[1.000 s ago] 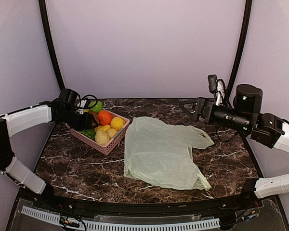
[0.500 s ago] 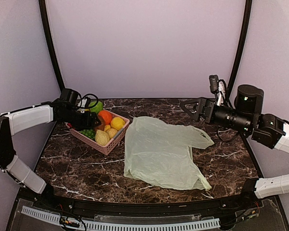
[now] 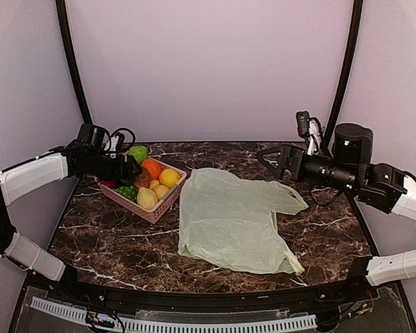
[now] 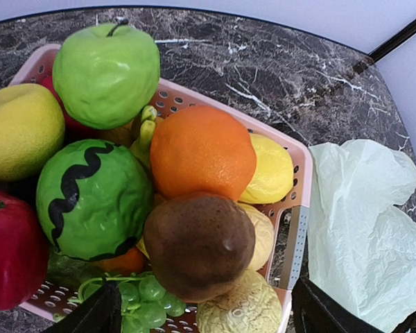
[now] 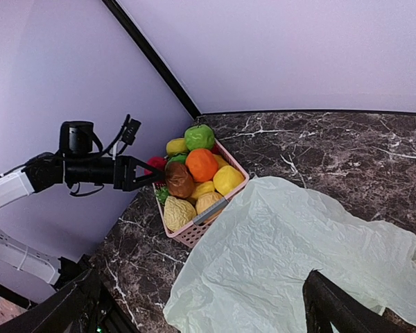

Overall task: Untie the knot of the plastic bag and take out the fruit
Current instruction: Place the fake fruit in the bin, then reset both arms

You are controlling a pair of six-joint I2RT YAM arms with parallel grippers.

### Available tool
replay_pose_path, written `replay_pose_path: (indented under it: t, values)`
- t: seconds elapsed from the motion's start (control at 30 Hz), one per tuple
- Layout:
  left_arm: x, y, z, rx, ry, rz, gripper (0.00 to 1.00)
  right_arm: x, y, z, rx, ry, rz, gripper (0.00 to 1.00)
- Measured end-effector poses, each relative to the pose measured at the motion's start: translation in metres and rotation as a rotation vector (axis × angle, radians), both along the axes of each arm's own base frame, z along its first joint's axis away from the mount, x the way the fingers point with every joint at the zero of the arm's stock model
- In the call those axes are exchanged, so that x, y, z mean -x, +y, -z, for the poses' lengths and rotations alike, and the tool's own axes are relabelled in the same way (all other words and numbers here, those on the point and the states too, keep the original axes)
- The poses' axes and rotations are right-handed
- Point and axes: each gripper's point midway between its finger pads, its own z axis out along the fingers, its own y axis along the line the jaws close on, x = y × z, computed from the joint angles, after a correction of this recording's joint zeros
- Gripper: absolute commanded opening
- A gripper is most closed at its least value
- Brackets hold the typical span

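Observation:
The pale green plastic bag (image 3: 232, 222) lies flat and slack on the table, also in the right wrist view (image 5: 291, 263). The fruit sits heaped in a pink basket (image 3: 154, 212): a round orange one (image 4: 202, 151), a green apple (image 4: 105, 73), a brown oval (image 4: 197, 244) on top, and a yellow-green one (image 4: 21, 130). My left gripper (image 3: 130, 168) is open and empty, just left of the brown oval, its fingers (image 4: 90, 316) wide apart. My right gripper (image 3: 269, 156) is open and empty, held in the air above the bag's far right.
The basket (image 4: 297, 229) also holds a striped green melon (image 4: 91, 198), a red apple (image 4: 10, 250), green grapes (image 4: 139, 305), a yellow lemon (image 4: 269, 170) and a pale textured round piece (image 4: 239, 309). Dark poles stand at both back corners.
My left arm has moved up a little from the basket, and the brown oval now shows on top of the heap. The right arm has barely moved.

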Motion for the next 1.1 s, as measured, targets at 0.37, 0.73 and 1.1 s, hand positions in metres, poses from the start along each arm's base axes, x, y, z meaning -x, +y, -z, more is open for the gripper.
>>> replay_pose_path:
  t: [0.37, 0.73, 1.1]
  values:
    - [0.0, 0.067, -0.036, 0.032, -0.114, -0.16, 0.86, -0.056, -0.047, 0.052, 0.177, 0.106, 0.162, 0.99]
    - [0.025, 0.191, -0.05, 0.021, -0.221, -0.523, 0.92, -0.103, -0.176, 0.112, 0.244, 0.249, 0.431, 0.99]
    - [0.054, 0.216, -0.038, -0.131, -0.44, -0.663, 0.99, -0.102, -0.256, 0.116, 0.296, 0.108, 0.648, 0.99]
